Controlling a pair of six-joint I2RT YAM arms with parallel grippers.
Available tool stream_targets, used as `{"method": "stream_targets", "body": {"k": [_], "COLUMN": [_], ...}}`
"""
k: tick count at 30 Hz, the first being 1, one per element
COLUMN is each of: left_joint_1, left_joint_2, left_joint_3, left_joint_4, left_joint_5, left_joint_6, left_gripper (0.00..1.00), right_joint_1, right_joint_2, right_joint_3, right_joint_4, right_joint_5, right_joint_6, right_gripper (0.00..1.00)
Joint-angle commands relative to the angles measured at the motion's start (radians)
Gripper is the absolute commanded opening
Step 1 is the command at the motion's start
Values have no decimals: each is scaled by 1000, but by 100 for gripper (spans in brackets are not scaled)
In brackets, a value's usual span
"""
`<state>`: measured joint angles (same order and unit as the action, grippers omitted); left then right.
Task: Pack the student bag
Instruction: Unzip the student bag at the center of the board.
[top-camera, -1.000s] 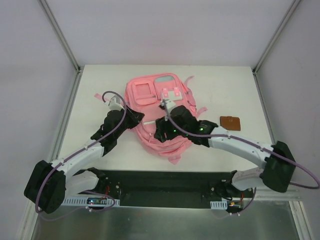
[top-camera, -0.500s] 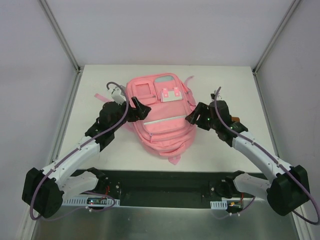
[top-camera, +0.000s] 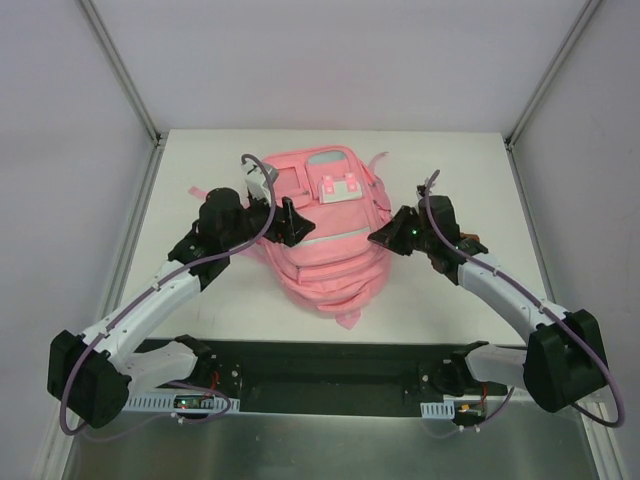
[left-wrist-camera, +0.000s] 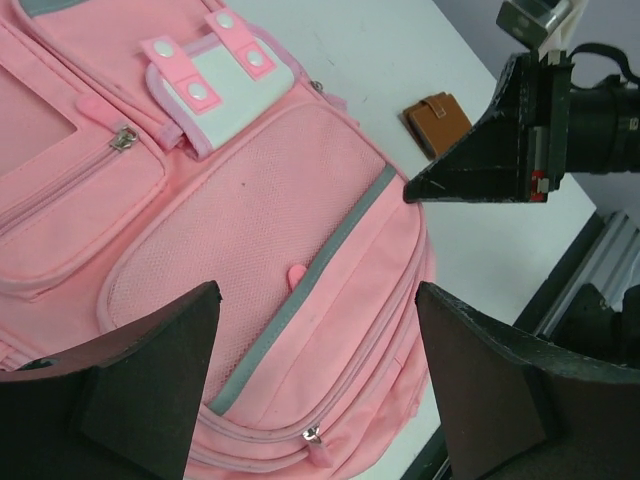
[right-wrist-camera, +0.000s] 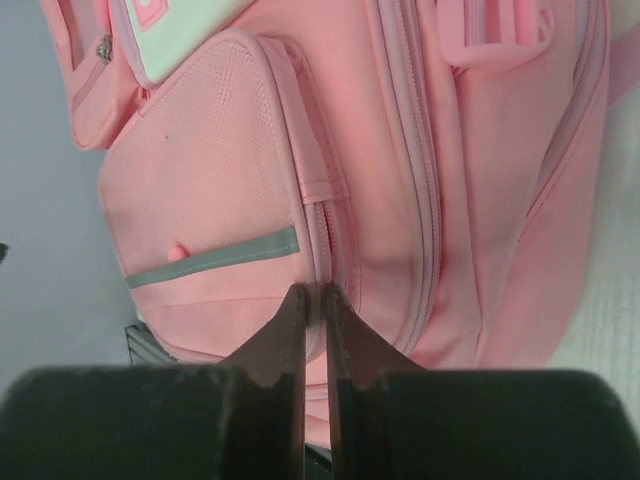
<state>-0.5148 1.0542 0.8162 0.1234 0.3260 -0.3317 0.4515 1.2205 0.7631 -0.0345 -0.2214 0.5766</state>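
Observation:
The student bag (top-camera: 330, 262), a big pink backpack, lies flat in the middle of the table with its white-and-pink buckle tabs (left-wrist-camera: 215, 75) toward the far side. My left gripper (top-camera: 280, 225) hovers over the bag's left front, open wide with nothing between its fingers (left-wrist-camera: 150, 385). In the left wrist view the grey zip strip (left-wrist-camera: 300, 300) and a zip pull (left-wrist-camera: 312, 435) lie below that gripper (left-wrist-camera: 318, 290). My right gripper (top-camera: 378, 240) is at the bag's right edge. Its jaws (right-wrist-camera: 314, 292) are closed to a thin slit on the zip seam (right-wrist-camera: 318, 230).
A small brown wallet (left-wrist-camera: 438, 122) lies on the white table (top-camera: 200, 300) right of the bag, partly behind my right arm. A pink strap (top-camera: 195, 190) trails off the bag's far left. Walls close off the table's sides and back.
My left gripper opened and moved up and right over the bag. My right gripper pulled back from the bag's middle to its right edge and closed there.

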Motion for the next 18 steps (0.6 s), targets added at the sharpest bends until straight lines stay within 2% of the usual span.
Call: {"method": "stream_targets", "body": {"k": [1,7,14,18], "left_joint_1": [7,-11,-111,-154], "left_joint_2": [20,58,96,153], "left_joint_3": [55,103,146,190], "left_joint_4": [-13,-54,-117,-163], "left_joint_5": [99,182,154,160], "left_joint_6": [106,207,388,444], "left_gripper": [78,80,93,94], "right_joint_1": [-5,-7,-8,-10], "right_joint_2": [-9,-56,-73,-72], "right_joint_3": [5,1,44,65], "right_joint_4": [122,175,191,193], "right_joint_5": [-97,-131,-156,-165], "right_joint_6": [34,63,112,135], "right_gripper": [1,1,1,1]}}
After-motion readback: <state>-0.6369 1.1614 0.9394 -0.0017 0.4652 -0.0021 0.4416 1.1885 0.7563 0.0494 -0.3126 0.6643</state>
